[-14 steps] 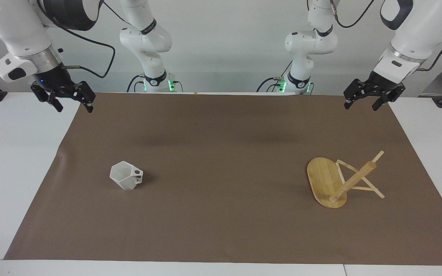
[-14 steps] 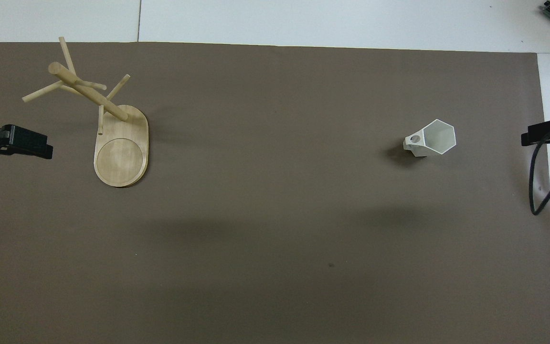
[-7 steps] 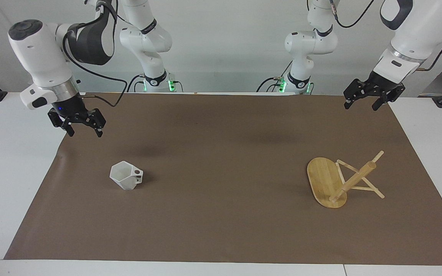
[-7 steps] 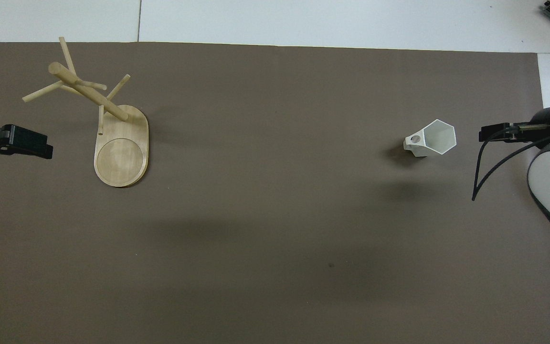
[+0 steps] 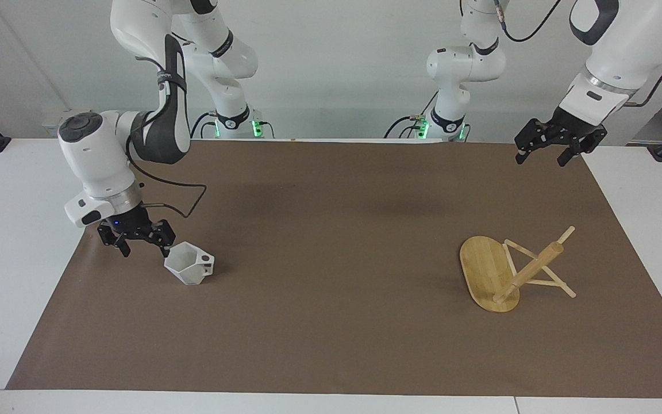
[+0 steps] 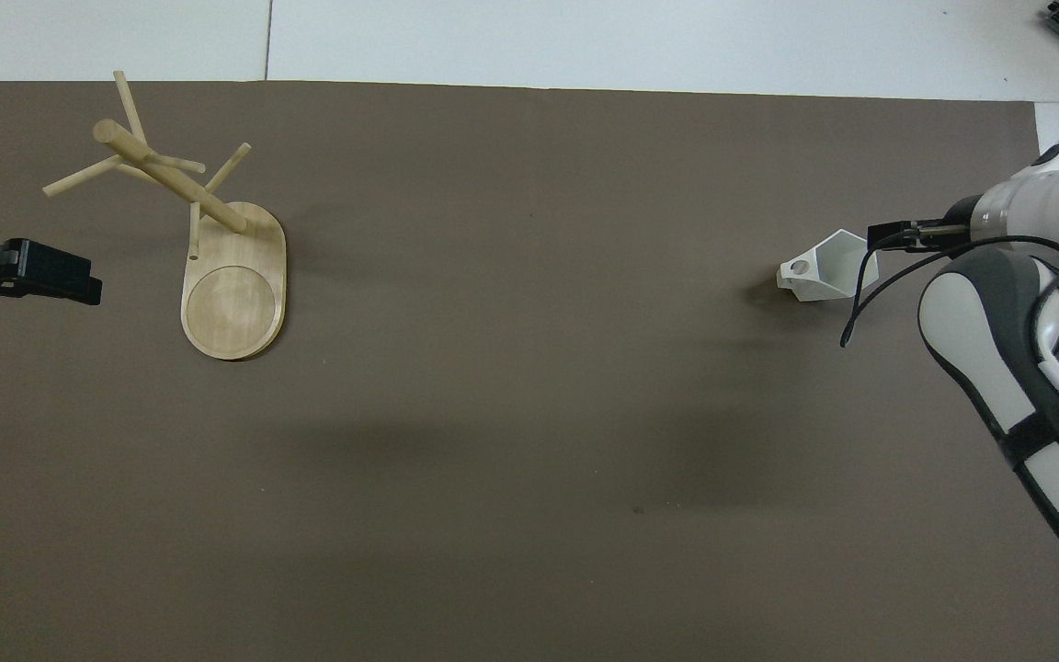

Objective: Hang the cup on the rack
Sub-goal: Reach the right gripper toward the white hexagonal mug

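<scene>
The white faceted cup (image 5: 189, 263) stands upright on the brown mat toward the right arm's end of the table, its tab handle pointing toward the rack; it also shows in the overhead view (image 6: 828, 268). My right gripper (image 5: 144, 252) is open, one fingertip near the cup's rim in the image; I cannot tell whether it touches. The bamboo rack (image 5: 509, 273) stands on its oval base toward the left arm's end, also seen in the overhead view (image 6: 235, 276). My left gripper (image 5: 539, 158) waits open above the mat's corner, empty.
The brown mat (image 5: 337, 230) covers most of the white table (image 5: 9, 241). The right arm's forearm and cable (image 6: 998, 303) hang over the mat's edge beside the cup. The left gripper (image 6: 88, 287) hovers beside the rack's base.
My right arm has swung down and in from the mat's corner toward the cup. The cup, the rack and the left arm have not moved.
</scene>
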`<state>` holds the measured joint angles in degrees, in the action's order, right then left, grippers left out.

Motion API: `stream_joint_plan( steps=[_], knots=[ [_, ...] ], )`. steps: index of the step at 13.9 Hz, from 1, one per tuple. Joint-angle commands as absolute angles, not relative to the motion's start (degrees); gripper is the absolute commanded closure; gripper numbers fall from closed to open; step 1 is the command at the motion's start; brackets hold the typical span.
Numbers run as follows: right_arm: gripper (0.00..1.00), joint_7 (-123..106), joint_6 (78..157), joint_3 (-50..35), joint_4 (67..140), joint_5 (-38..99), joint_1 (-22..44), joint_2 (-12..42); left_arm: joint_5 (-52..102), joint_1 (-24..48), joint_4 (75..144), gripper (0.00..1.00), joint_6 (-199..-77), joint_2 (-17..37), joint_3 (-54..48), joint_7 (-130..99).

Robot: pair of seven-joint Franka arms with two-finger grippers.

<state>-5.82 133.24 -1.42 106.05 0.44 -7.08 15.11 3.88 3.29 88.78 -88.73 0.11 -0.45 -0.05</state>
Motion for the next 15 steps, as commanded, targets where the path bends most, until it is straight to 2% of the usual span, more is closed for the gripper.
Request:
stream_joint_plan(
  steps=[1, 4, 9, 12, 15],
  knots=[
    [0.0, -5.4, 136.1, -2.5, 108.6, 0.4, -7.4, 14.9, 4.0, 2.7, 90.2, 0.0, -88.4, -1.2, -0.7, 0.8],
    [0.0, -5.4, 139.1, -2.5, 110.8, 0.4, -7.4, 15.9, 4.0, 2.7, 90.2, 0.0, -88.4, -1.2, -0.6, 0.8],
    [0.0, -5.7, 139.2, -2.5, 111.7, 0.4, -7.4, 15.7, 4.0, 2.8, 90.2, 0.0, -89.5, -1.2, -0.7, 0.4],
    [0.2, -5.8, 138.6, -2.5, 111.4, 0.4, -7.4, 15.7, 4.0, 2.7, 90.1, 0.0, -88.6, -1.3, -0.7, 0.6],
    [0.52, -5.8, 138.2, -2.5, 110.9, 0.3, -7.5, 15.8, 3.9, 2.7, 89.2, 0.0, -86.8, -1.6, -0.6, 1.0]
  ],
)
